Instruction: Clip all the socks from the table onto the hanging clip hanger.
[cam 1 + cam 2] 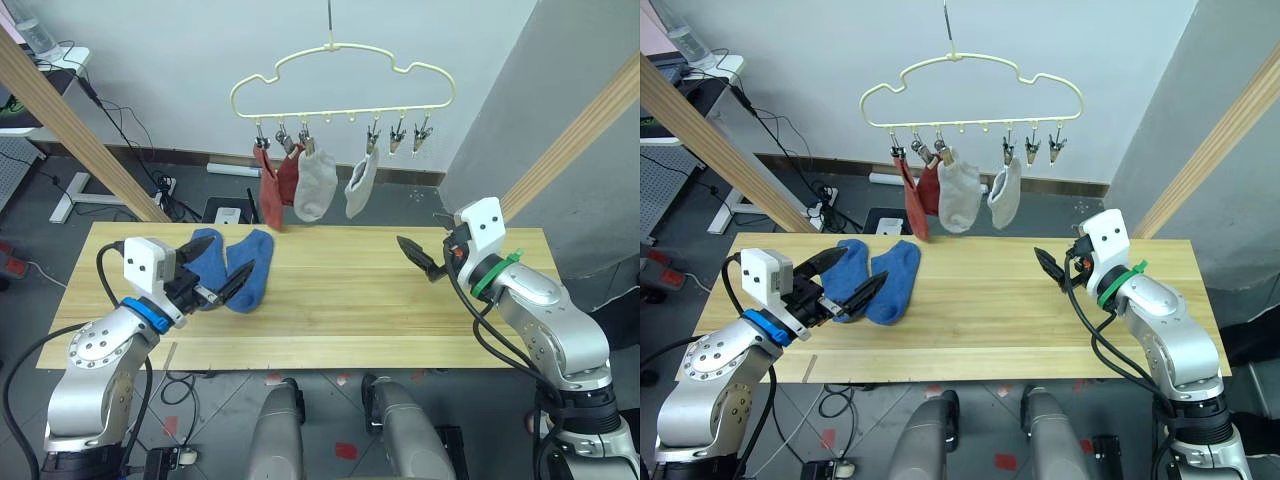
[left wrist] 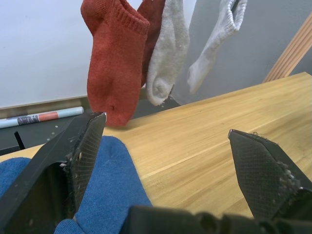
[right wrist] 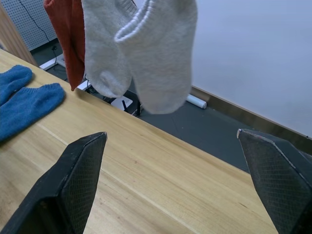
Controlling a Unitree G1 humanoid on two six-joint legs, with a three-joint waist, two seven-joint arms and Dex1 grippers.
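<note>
At lower left of the head view, the left gripper [image 1: 215,284] is spread open over the table [image 1: 340,320], its fingers straddling the edge of two blue socks [image 1: 240,265] lying side by side left of centre. At upper centre hangs the hanger [image 1: 340,85], with two red socks [image 1: 272,190] and two grey socks [image 1: 330,185] clipped on. At right, the right gripper [image 1: 420,258] hovers open, holding nothing.
</note>
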